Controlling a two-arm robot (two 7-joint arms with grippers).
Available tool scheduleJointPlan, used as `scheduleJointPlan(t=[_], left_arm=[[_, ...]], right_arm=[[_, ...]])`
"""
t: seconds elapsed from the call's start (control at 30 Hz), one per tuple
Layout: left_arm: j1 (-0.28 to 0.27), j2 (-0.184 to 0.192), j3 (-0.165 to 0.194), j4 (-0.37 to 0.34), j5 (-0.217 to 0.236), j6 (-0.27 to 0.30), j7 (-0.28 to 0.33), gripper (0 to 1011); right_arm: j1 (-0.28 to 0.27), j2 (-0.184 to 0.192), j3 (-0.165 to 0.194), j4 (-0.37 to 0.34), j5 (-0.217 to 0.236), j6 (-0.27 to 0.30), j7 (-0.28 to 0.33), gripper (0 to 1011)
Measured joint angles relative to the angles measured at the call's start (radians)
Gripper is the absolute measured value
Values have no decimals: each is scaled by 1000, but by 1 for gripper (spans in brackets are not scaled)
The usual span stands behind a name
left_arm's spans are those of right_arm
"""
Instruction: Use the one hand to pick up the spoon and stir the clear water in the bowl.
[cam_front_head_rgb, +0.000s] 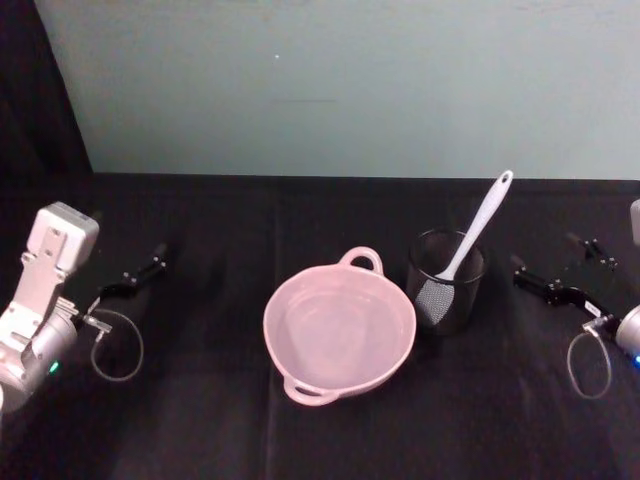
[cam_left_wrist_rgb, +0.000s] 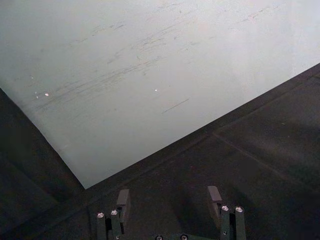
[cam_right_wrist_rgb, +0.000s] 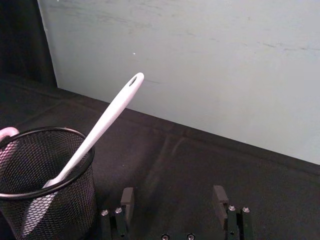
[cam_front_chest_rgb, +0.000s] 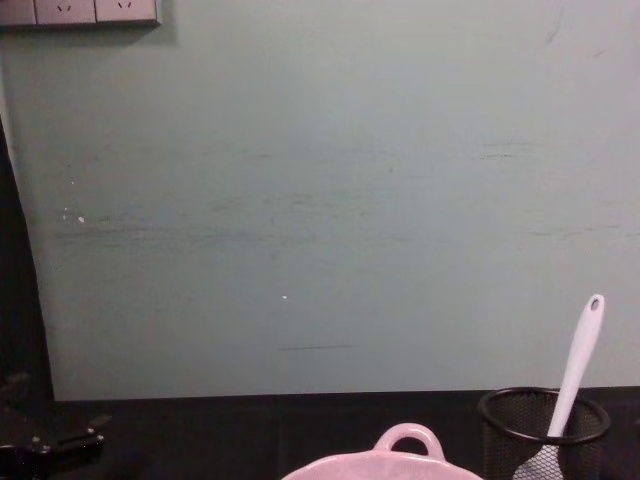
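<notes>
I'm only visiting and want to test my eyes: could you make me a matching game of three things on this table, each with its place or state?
Things:
1. white plastic spoon
2. pale pink round bowl
3. right pincer

Descriptions:
A. open, holding nothing
B. leaning in the black wire-mesh cup
C. standing on the black cloth, left of the cup

Pairs: 1-B, 2-C, 3-A

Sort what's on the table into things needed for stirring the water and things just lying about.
For the job: spoon, standing in the mesh cup; pink bowl; right pincer, open, beside the cup.

Lying about: black mesh cup, merely holding the spoon; left pincer, open, parked at the table's left.
</notes>
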Motion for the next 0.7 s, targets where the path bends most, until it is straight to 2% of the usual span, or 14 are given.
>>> scheduleJointPlan(t=[0.7], left_arm=[[0,0,0,0,0,0,0,1005]], right_arm=[[0,2,1,-1,5,-6,0,1002]])
